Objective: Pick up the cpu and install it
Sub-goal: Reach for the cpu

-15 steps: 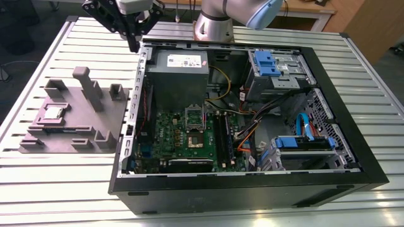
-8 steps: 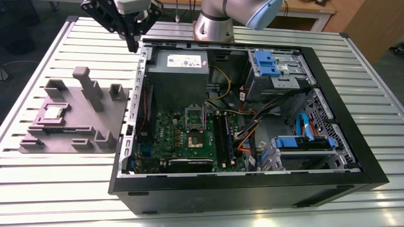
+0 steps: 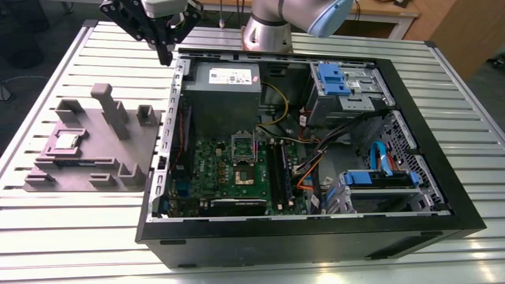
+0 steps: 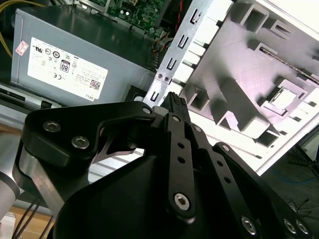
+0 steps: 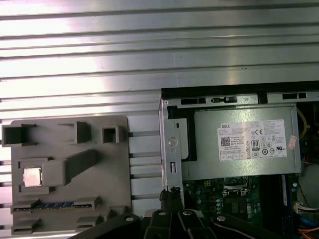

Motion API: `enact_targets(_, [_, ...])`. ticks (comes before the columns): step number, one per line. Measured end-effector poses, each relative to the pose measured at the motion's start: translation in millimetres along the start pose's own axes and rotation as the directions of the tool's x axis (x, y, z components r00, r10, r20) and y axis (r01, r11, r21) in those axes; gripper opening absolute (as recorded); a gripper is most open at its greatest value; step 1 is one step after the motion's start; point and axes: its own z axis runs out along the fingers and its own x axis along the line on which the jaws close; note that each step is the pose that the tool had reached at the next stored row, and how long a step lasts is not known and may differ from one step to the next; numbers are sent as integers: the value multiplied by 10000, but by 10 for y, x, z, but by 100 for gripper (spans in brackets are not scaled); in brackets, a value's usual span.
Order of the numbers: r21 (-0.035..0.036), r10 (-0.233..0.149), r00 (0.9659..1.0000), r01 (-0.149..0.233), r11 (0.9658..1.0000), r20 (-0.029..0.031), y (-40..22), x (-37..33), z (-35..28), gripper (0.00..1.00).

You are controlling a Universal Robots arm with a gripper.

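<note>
- The cpu [image 3: 65, 141] sits flat in a square pocket of the grey holder block [image 3: 94, 148], shiny top up. The block is on the slatted metal table [image 3: 79, 236], just beside the open PC case [image 3: 442, 118] on the exterior view's left.
- The gripper [image 3: 165, 58] hangs over the case's far corner, by the wall nearest the holder block. Its fingers are pressed together with nothing between them, well apart from the cpu.
- In both wrist views the closed tip [image 4: 174, 98] lines up with the case's metal edge rail.
- The grey power supply [image 3: 225, 94] has a white label [image 3: 227, 77] full of small print and symbols, plus a little pink sticker.
- The green motherboard [image 3: 229, 171] lies below it, and its socket [image 3: 242, 174] looks uncovered.
</note>
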Motion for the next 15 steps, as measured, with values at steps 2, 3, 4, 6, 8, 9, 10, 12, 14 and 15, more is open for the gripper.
enact_targets(2, [0, 0, 10000, 0, 10000, 0, 0, 3, 0, 10])
enact_targets(3, [0, 0, 10000, 0, 10000, 0, 0, 5, 0, 10])
enact_targets(4, [0, 0, 10000, 0, 10000, 0, 0, 7, 0, 10])
enact_targets(6, [0, 0, 10000, 0, 10000, 1, -1, 12, 0, 10])
enact_targets(8, [0, 0, 10000, 0, 10000, 0, -2, 26, -1, 10])
enact_targets(9, [-1, 0, 10000, 0, 10000, 0, -2, 33, -1, 10])
enact_targets(10, [0, 0, 10000, 0, 10000, 0, -3, 36, -1, 10])
enact_targets(12, [0, 0, 10000, 0, 10000, 0, -3, 41, -1, 10])
enact_targets(14, [0, 0, 10000, 0, 10000, 0, -3, 47, -1, 10])
enact_targets(15, [-1, 0, 10000, 0, 10000, 1, -4, 49, -1, 10])
